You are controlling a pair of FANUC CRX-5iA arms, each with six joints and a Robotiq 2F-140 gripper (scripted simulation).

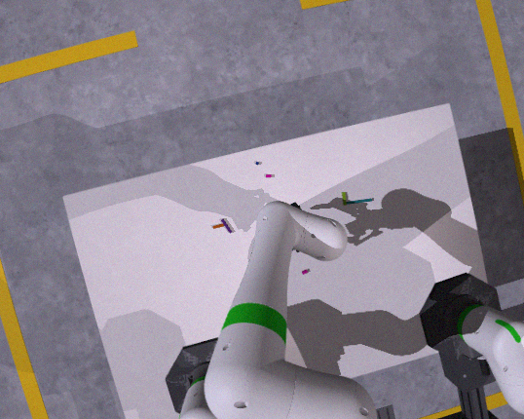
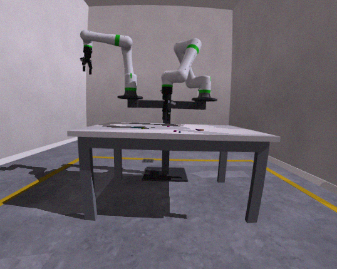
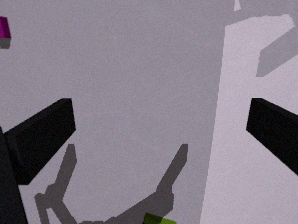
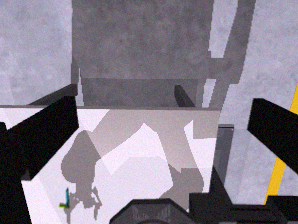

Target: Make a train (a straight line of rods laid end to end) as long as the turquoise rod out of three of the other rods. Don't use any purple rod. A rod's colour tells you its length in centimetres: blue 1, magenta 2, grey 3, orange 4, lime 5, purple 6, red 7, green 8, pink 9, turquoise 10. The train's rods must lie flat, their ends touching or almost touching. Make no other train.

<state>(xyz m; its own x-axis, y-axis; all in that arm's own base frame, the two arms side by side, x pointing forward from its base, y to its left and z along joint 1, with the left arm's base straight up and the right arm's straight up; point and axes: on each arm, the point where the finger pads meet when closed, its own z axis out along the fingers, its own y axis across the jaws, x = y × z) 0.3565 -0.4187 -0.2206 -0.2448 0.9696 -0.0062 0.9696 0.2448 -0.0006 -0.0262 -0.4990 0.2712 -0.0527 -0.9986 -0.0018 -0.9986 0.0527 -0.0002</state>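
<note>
A turquoise rod (image 1: 362, 201) (image 4: 67, 196) lies flat, with a lime rod (image 1: 344, 198) (image 3: 159, 219) (image 4: 63, 205) crosswise at one end, in an L. An orange rod (image 1: 217, 226) points at the side of a purple rod (image 1: 230, 231). A blue rod (image 1: 258, 163) (image 2: 180, 132) and a magenta rod (image 1: 269, 175) (image 2: 175, 131) lie near the table's far edge. Another magenta rod (image 1: 305, 271) (image 2: 168, 126) lies beside the left arm. My left gripper (image 2: 166, 121) (image 3: 161, 114) is open and empty, low over the table. My right gripper (image 2: 87, 72) (image 4: 162, 113) is open, high up.
The white table (image 1: 130, 253) (image 2: 114, 134) carries all the rods. The left arm (image 1: 266, 278) reaches over its middle and hides part of it in the top view. Arm shadows fall around the turquoise and lime rods.
</note>
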